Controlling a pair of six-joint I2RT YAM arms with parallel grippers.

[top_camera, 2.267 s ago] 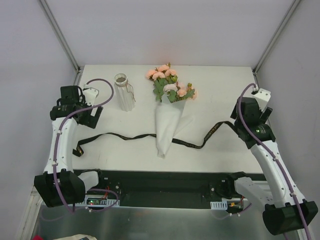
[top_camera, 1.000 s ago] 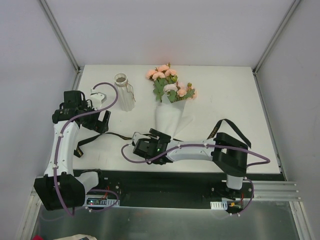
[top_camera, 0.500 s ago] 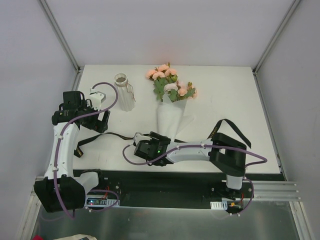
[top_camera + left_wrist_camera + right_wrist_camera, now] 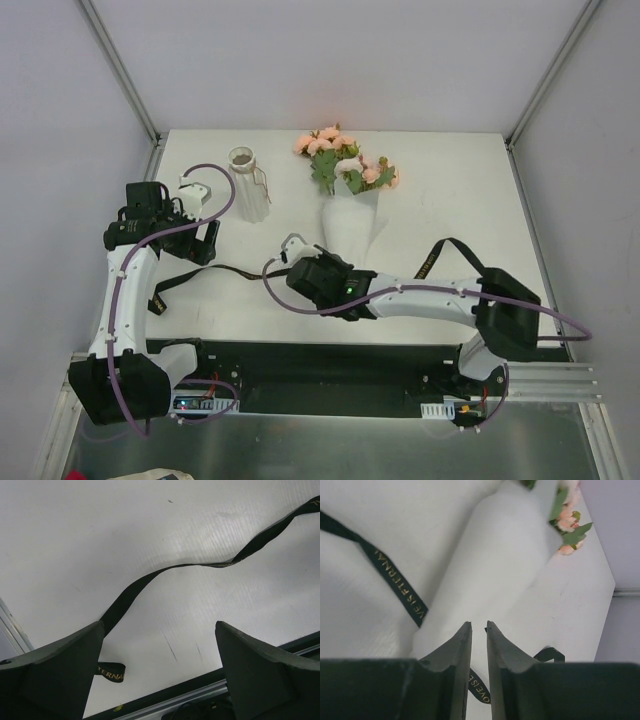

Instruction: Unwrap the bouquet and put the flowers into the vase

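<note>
Arm [image 4: 430,295] on the right stretches low leftward, right claw [image 4: 478,626] pinching the tip of the bouquet [image 4: 346,216]; left claw [image 4: 159,625] gapes.

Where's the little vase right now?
In the top view, the vase stands far left on the table, between the left gripper and the bouquet.

White table [image 4: 455,195], grey walls [image 4: 330,60], metal posts [image 4: 120,65]

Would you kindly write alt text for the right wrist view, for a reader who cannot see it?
The right pincer is closed almost fully on the narrow end of a white paper cone. A black ribbon with gold lettering lies to its left; peach blooms show at top right.
</note>
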